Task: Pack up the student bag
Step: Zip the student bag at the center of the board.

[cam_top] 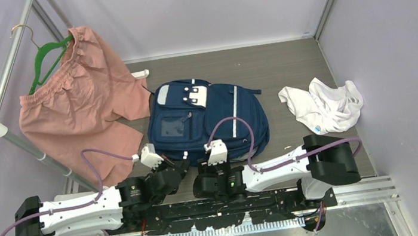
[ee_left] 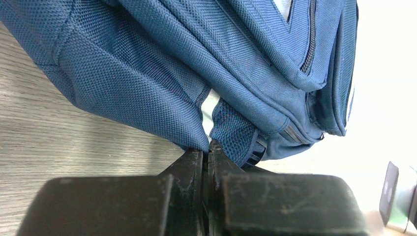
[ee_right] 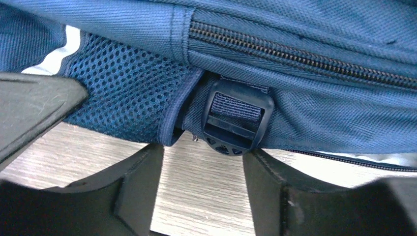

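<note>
PACKING BENCH: A large navy blue fabric student bag [cam_top: 206, 118] w/ white reflective stripes lies front-pocket-up around the middle of the grey wood-grain surface [cam_top: 290, 60]. One end faces the near edge, where two robot arms meet it.

The L arm's fingers [ee_left: 189, 167] are pressed together, pinching a fold of the bag's navy fabric at that near end (right beside a white stripe and a patch of blue mesh, per the L wrist view). The R arm's fingers [ee_right: 140, 172] are spread apart and grip nothing. A black plastic strap buckle [ee_right: 236, 120] on the bag sits btwn the two tips and just beyond them. Whether either tip touches the fabric cannot be told. A zip w/ dark teeth [ee_right: 295, 54] runs across the fabric above the buckle.

From overhead, both wrists sit side by side at the bag's near end, the L one toward its left corner.

Elsewhere, pink fabric shorts [cam_top: 81, 103] on a green plastic hanger [cam_top: 46, 60] hang from a metal rail [cam_top: 6, 66] at the far-left corner of the surface, one leg draping just beside the bag's left side. A crumpled white cloth [cam_top: 325, 103] lies near the right edge, apart from the bag.
</note>
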Controlling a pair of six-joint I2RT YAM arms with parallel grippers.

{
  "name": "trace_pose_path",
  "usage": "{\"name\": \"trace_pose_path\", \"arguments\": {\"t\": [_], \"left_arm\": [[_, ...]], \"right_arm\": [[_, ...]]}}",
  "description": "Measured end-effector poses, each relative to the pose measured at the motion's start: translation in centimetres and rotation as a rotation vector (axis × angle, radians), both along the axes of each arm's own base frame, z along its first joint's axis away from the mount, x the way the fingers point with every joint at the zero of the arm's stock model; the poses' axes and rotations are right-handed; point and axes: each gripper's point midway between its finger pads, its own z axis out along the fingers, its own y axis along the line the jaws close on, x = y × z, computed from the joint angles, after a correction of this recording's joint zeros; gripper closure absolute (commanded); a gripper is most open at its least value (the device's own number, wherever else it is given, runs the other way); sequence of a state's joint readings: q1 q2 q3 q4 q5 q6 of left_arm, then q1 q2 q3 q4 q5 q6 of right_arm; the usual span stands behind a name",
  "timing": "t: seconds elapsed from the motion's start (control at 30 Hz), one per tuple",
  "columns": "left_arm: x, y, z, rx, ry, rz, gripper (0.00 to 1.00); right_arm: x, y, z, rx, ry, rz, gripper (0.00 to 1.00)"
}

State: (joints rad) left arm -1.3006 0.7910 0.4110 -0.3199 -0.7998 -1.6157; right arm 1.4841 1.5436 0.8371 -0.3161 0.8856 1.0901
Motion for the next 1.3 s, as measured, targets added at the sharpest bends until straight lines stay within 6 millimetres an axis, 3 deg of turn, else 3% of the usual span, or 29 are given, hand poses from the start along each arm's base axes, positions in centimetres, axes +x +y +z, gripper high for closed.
{"name": "trace_pose_path", "arguments": {"t": [0.2, 0.47, 0.57, 0.63, 0.67, 0.9, 1.13, 1.3], "left_arm": [[0.0, 0.1, 0.0, 0.014, -0.008, -0.009, 1.0], [0.0, 0.1, 0.5, 0.0, -0.018, -0.013, 1.0], [0.0, 0.1, 0.6, -0.002, -0.018, -0.012, 1.0], [0.0, 0.1, 0.6, -0.002, -0.019, -0.012, 1.0], [0.0, 0.1, 0.6, -0.003, -0.019, -0.01, 1.0], [0.1, 1.1, 0.4, 0.004, -0.001, 0.031, 1.0], [1.8, 4.9, 2.2, 0.004, 0.014, 0.163, 1.0], [2.6, 7.2, 1.6, 0.033, 0.049, 0.223, 1.0]], "right_arm": [[0.5, -0.2, -0.3, 0.029, -0.013, -0.067, 0.51], [0.9, 0.3, -1.0, 0.024, -0.035, -0.09, 0.54], [1.1, 0.5, -1.4, 0.017, -0.045, -0.095, 0.68], [1.2, 0.5, -1.6, 0.01, -0.053, -0.1, 0.95], [1.3, 0.4, -1.6, 0.01, -0.058, -0.104, 0.99], [1.6, -0.5, -1.2, 0.032, -0.073, -0.147, 0.99], [1.3, -6.8, -0.1, 0.061, -0.064, -0.219, 0.99], [1.0, -10.8, 0.5, 0.097, -0.054, -0.281, 0.99]]}}
